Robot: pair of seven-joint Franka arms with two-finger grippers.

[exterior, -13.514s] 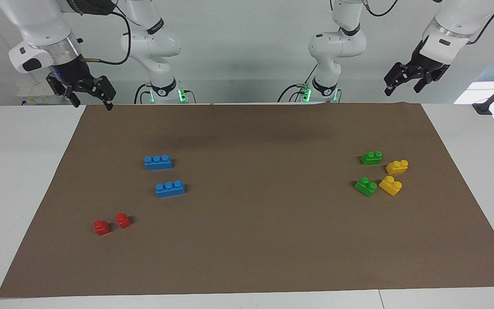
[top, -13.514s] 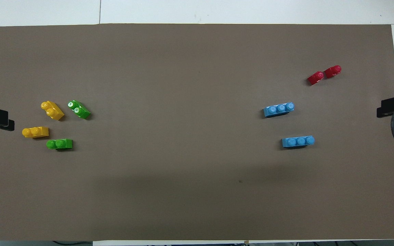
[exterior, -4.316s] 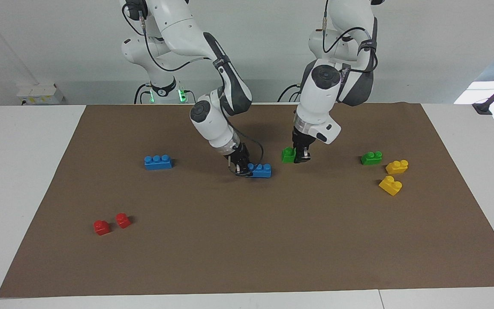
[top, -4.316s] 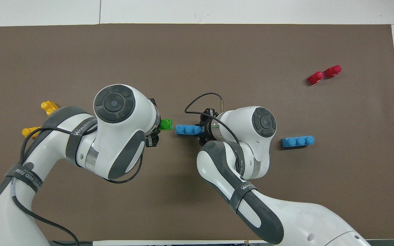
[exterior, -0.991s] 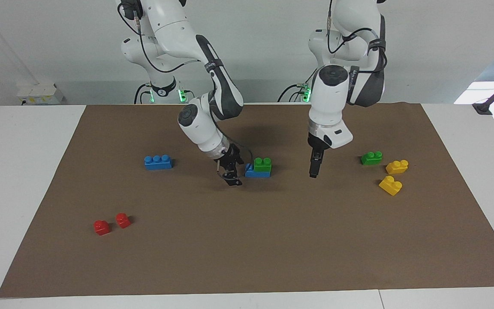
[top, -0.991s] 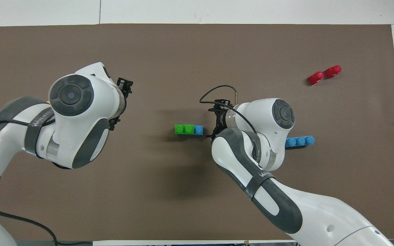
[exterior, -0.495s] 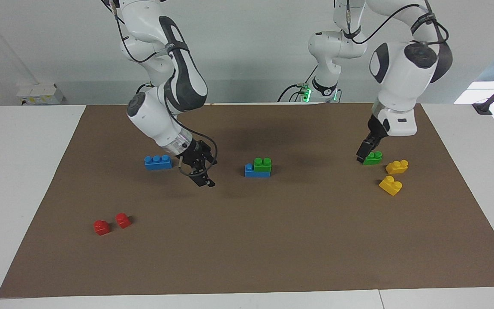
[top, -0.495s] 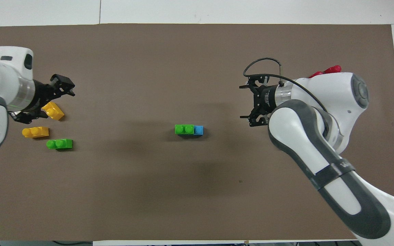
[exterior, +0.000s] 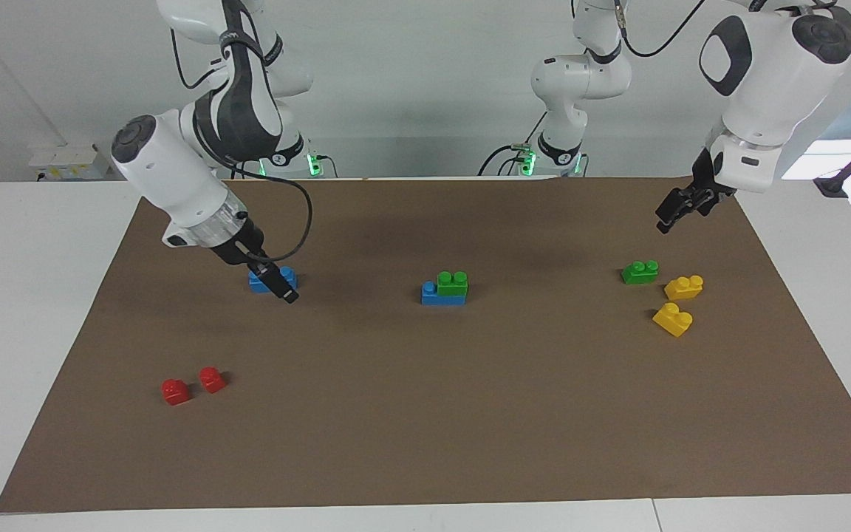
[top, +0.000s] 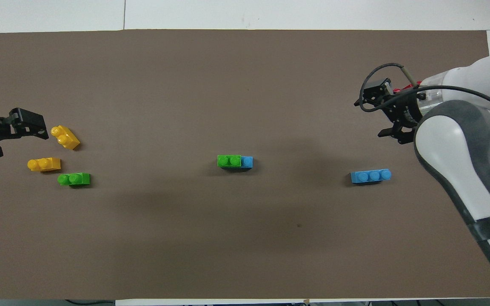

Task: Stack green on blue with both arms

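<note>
A green brick (exterior: 453, 281) (top: 229, 160) sits on a blue brick (exterior: 431, 296) (top: 248, 162) at the middle of the brown mat, one blue stud left bare. Neither gripper touches this stack. My right gripper (exterior: 285, 293) (top: 370, 119) hangs open and empty above the mat at the right arm's end, and in the facing view it covers part of the second blue brick (exterior: 269, 279) (top: 371, 176). My left gripper (exterior: 673, 218) (top: 15, 140) is raised, open and empty, over the left arm's end, above the second green brick (exterior: 640, 272) (top: 74, 179).
Two yellow bricks (exterior: 684, 287) (exterior: 673, 319) (top: 65, 137) (top: 44, 164) lie beside the loose green one. Two red bricks (exterior: 175, 391) (exterior: 211, 379) lie at the right arm's end, farther from the robots. The brown mat (exterior: 425, 414) covers most of the white table.
Both arms have swung away from the stack toward their own ends of the table and lifted. The green-on-blue stack has stayed put.
</note>
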